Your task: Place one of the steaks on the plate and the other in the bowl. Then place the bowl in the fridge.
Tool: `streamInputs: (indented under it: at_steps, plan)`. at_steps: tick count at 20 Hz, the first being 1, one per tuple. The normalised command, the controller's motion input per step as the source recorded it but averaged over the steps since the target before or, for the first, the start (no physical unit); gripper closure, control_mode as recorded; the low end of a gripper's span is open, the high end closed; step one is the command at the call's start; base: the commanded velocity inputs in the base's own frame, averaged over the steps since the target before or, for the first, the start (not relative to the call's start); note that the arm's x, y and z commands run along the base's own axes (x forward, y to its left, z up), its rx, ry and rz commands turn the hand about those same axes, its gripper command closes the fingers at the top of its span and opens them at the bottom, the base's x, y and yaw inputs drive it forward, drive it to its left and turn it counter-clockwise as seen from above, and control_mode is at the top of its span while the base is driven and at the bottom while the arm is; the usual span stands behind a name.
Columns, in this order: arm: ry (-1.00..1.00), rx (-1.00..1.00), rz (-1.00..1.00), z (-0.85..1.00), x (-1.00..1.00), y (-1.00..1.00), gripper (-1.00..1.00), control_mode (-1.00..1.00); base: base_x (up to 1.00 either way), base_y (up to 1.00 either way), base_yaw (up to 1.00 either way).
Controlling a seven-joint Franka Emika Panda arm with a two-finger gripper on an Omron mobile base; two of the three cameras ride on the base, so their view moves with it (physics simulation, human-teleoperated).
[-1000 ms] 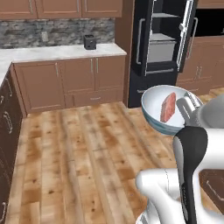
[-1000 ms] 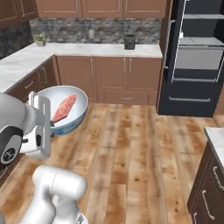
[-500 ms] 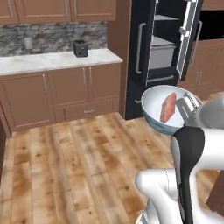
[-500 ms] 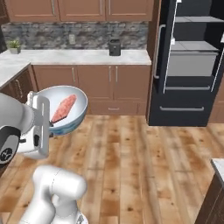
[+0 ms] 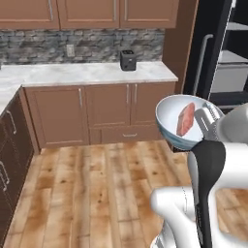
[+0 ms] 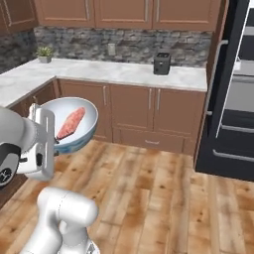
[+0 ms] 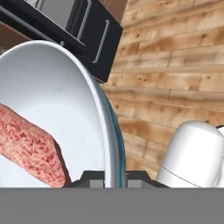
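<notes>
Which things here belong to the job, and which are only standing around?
Job:
- bowl, held at its rim by the claw
- steak inside the bowl
- fridge, door open

Only around:
- small dark appliance on the counter
- potted plant

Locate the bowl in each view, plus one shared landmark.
Left base view: bowl at centre right, steak inside.
Right base view: centre left.
Hand view: fills the left half.
Shared landmark: black fridge, beyond the bowl in every view.
</notes>
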Motion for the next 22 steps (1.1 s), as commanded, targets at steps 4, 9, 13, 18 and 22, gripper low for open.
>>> streamInputs:
  at_steps: [4, 9, 13, 18, 22]
  plan:
    - [0.0, 0.0, 0.0, 0.0, 0.0, 0.0, 1.0, 1.0, 1.0, -0.77, 0.23]
    - [0.0, 0.0, 0.0, 0.0, 0.0, 0.0, 1.0, 1.0, 1.0, -0.9, 0.14]
    - [0.0, 0.0, 0.0, 0.0, 0.0, 0.0, 1.0, 1.0, 1.0, -1.0, 0.08]
    - [0.0, 0.0, 0.0, 0.0, 0.0, 0.0, 1.0, 1.0, 0.06, -1.0, 0.0]
    - [0.0, 0.0, 0.0, 0.0, 0.0, 0.0, 1.0, 1.0, -0.37, -1.0, -0.03]
